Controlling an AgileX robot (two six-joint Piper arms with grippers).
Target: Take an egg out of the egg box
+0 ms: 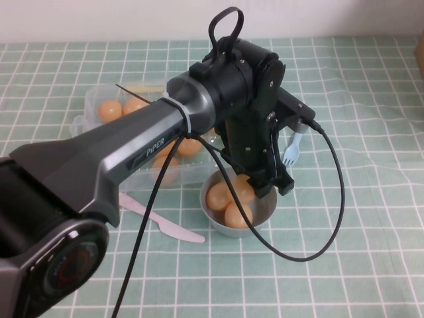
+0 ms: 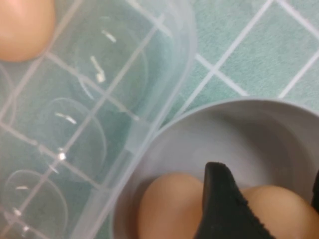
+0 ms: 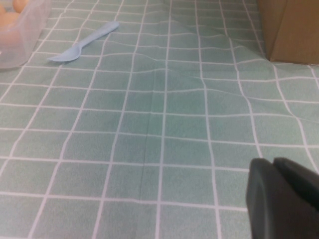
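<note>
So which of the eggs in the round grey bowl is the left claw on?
The smooth orange-tan egg at the round grey bowl's far side, between the left claw's fingers; the other two lie clear.

Clear plastic egg box [image 1: 142,142] with orange-tan eggs, three eggs in grey bowl [image 1: 265,212].

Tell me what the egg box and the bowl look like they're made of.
The egg box looks like clear thin plastic: the green cloth shows through its moulded cups. The bowl looks matte grey, plastic or metal, hard to tell. The left gripper hovers over the bowl; the right gripper sits apart.
</note>
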